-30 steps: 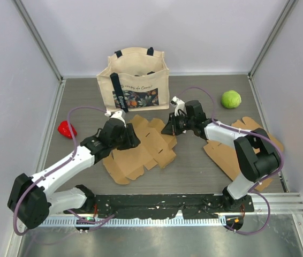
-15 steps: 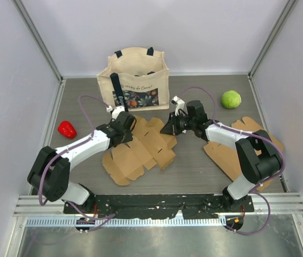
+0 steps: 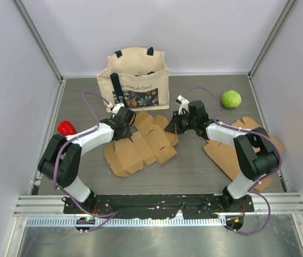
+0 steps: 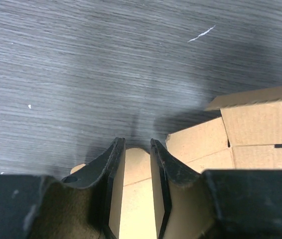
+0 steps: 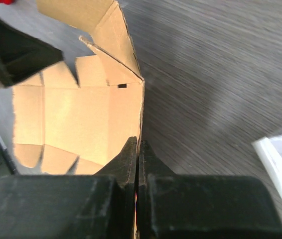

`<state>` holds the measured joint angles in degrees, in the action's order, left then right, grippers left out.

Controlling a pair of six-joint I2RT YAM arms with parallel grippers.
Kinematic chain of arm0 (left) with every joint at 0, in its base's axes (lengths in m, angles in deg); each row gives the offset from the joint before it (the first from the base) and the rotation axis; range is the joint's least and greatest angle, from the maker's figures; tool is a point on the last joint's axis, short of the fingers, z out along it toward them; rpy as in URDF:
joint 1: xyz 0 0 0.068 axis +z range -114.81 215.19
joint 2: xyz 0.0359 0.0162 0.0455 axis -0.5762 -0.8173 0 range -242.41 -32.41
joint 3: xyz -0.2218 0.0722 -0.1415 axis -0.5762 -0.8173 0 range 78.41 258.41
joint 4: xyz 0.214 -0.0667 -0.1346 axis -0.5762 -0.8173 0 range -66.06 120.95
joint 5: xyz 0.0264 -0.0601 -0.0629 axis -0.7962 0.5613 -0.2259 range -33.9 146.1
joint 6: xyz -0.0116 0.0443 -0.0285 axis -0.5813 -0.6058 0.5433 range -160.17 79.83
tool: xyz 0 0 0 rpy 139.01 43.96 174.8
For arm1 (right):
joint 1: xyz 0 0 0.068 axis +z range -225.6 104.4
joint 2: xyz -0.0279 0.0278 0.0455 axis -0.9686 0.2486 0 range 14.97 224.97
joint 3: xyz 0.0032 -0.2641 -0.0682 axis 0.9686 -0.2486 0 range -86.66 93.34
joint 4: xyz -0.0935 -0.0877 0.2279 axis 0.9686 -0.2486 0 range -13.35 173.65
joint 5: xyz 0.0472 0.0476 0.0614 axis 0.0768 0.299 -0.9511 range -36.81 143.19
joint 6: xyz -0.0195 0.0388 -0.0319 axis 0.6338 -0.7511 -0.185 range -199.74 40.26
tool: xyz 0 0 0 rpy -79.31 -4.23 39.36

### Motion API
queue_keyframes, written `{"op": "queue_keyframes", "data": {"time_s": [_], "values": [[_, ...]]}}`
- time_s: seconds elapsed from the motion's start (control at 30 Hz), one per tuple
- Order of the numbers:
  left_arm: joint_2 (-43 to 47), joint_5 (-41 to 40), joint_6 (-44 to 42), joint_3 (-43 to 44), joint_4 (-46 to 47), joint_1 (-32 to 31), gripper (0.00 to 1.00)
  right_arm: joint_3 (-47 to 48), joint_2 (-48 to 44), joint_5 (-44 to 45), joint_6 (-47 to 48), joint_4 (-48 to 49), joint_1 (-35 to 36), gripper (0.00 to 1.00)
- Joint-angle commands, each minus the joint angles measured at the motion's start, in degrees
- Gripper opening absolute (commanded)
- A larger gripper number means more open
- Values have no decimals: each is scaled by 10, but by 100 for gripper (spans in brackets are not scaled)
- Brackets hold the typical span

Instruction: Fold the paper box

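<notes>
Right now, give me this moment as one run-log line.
paper box: mostly flat, one edge lifted | left fingers: apart, straddling a flap | right fingers: shut on box edge

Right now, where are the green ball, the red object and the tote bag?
green ball (image 3: 231, 99): top view, its middle.
red object (image 3: 65, 127): top view, its middle.
tote bag (image 3: 141, 79): top view, front wall.

Top cam: fixed, high at the near side, pitched down over the whole table (image 3: 194, 171) to the back wall (image 3: 157, 32). Left wrist cam: sights along the left gripper (image 4: 133, 149), nearly on the tabletop, tight on the box blank (image 4: 260, 124). Right wrist cam: same along the right gripper (image 5: 137, 149), tight on the blank's other side. All three overlap on the blank
</notes>
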<state>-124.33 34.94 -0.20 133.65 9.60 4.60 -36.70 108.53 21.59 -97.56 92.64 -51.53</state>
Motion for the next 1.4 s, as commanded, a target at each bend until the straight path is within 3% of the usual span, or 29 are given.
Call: {"op": "queue_keyframes", "data": {"time_s": [0.0,0.23,0.6,1.0,1.37], "values": [[-7,32,6,13,53,20,31,15,30,92,-2,-24,-1,1],[-41,83,1,35,80,42,34,27,52,114,2,-38,-2,1],[-130,166,-9,82,68,43,27,26,54,105,2,-28,-3,1],[-4,272,20,-52,191,28,18,24,48,98,-4,-19,-1,1],[-37,246,59,-80,243,-51,16,26,48,96,0,-15,11,1]]}}
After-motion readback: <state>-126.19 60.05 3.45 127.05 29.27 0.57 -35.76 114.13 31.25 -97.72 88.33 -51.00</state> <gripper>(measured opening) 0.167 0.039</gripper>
